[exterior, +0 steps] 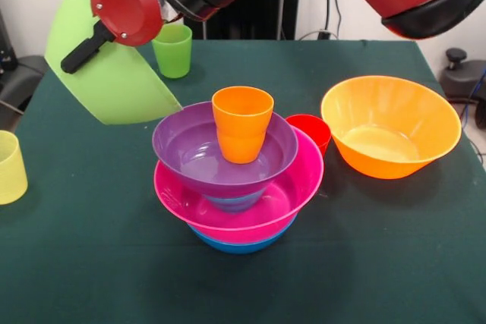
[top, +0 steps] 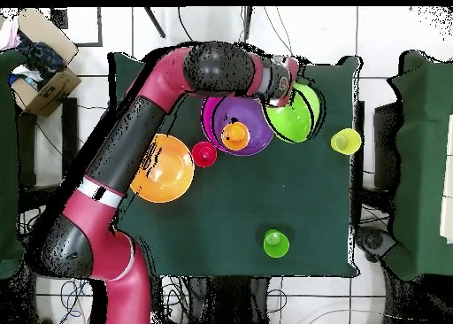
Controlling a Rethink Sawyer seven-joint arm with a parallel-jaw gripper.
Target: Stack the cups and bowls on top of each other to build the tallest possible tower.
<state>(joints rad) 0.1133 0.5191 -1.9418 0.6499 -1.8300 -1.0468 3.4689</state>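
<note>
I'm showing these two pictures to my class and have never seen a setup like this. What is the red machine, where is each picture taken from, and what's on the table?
The red and black machine is a robot arm. One picture looks across the table at it; the other looks straight down from above.

The table has a dark green cover. In the middle stands a pile: a blue bowl at the bottom, a pink bowl in it, a purple bowl above, and an orange cup standing in the purple one. A red cup sits just behind the pile. An orange bowl, a green cup and a pale yellow cup stand apart.

The arm's end carries a lime green bowl, tilted in the air beside the pile. Its gripper is largely hidden, so how it grips isn't visible.
</note>
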